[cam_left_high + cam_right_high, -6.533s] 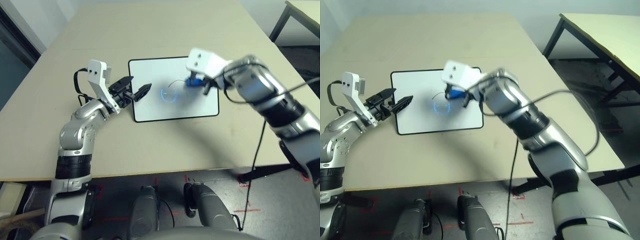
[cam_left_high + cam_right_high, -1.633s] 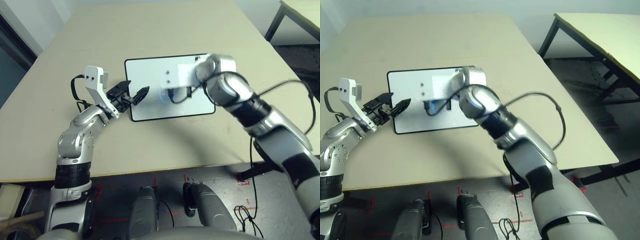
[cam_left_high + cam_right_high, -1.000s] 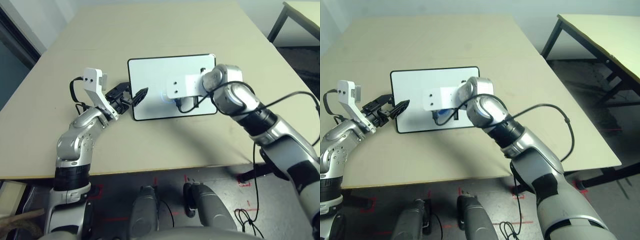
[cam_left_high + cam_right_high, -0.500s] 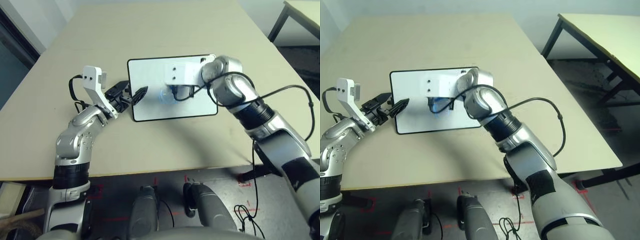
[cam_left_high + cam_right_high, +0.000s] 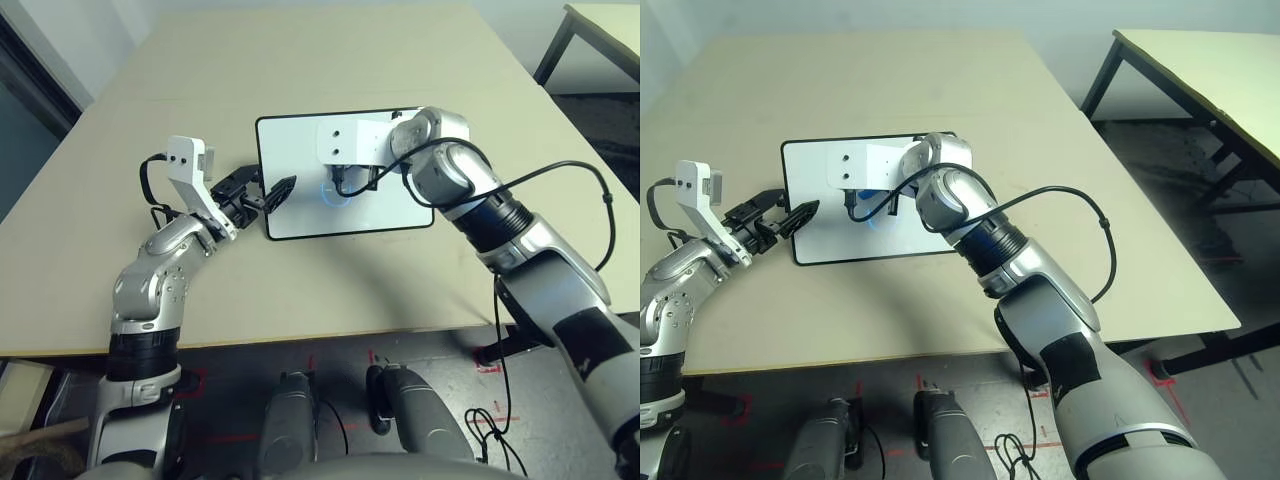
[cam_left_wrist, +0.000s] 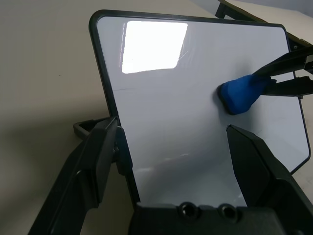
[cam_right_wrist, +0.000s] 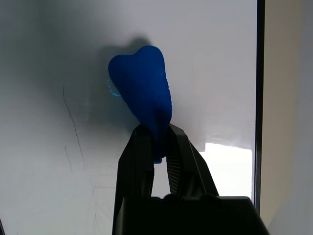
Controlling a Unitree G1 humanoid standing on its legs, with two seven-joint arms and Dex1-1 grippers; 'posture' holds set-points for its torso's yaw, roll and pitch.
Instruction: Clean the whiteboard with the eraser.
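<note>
The whiteboard [image 5: 400,205] lies flat mid-table, white with a thin black frame. My right gripper [image 5: 345,185] reaches over its middle, shut on the blue eraser [image 7: 142,83], whose tip presses on the board [image 7: 215,73]. A faint blue ring of reflected light shows on the surface right at the eraser [image 6: 242,93]. My left gripper [image 5: 272,190] is open at the board's left edge. One of its fingers [image 6: 98,161] lies outside the frame and the other stands over the white surface [image 6: 166,107].
The tan table [image 5: 300,290] has wide free room around the board. A black cable [image 5: 560,185] loops from my right forearm. A second table [image 5: 1200,60] stands off to the right, beyond a gap of floor.
My right gripper slid the eraser from the board's nearer middle up and slightly left. The left arm has stayed where it was.
</note>
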